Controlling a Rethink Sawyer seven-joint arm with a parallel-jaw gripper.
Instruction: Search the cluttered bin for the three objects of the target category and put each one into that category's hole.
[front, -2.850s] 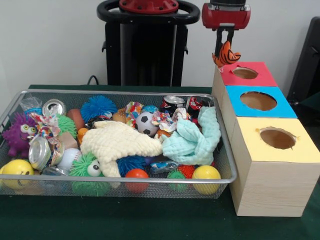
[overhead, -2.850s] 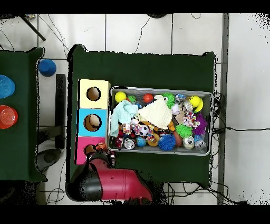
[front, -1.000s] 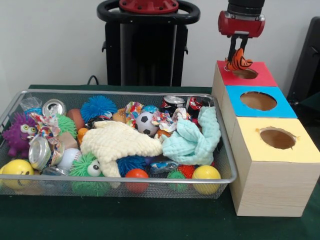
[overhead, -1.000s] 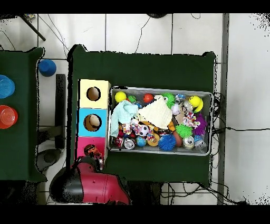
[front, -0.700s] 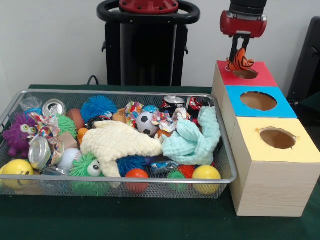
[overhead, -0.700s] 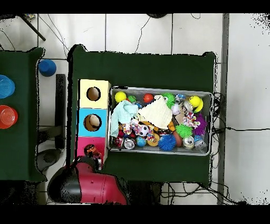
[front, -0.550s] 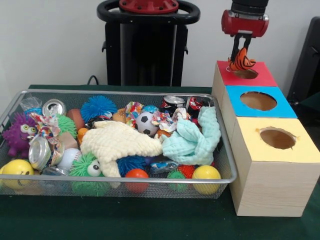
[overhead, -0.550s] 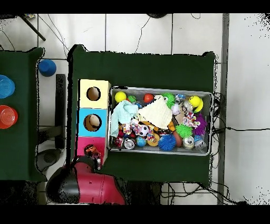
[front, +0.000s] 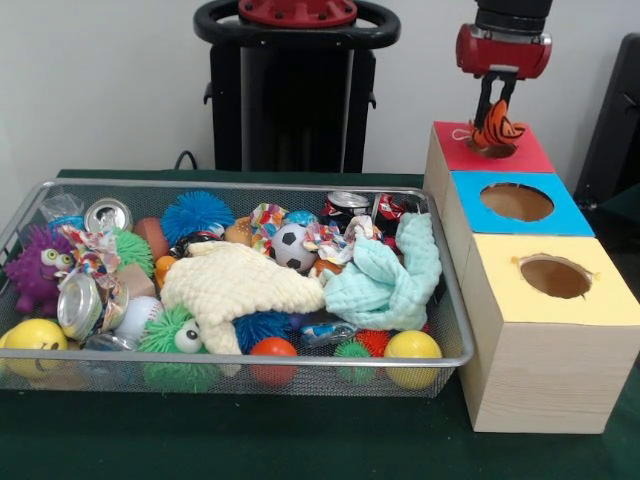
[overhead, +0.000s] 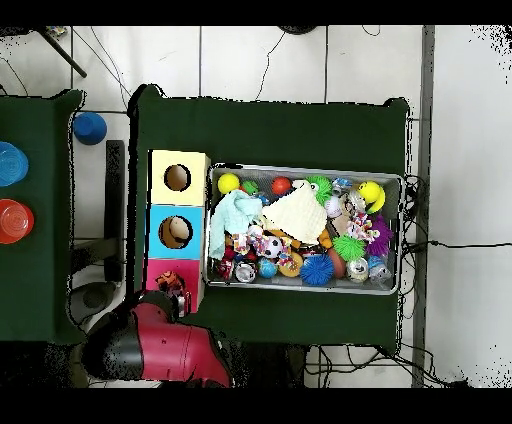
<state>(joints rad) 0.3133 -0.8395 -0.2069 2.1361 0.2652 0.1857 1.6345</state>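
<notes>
Orange striped toy (front: 497, 127) hangs clamped in my gripper (front: 495, 112), upper right. It sits over the red box's hole (front: 492, 151) (just above).

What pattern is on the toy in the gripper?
Orange with black stripes, tiger-like toy; clearest in the front view.
</notes>
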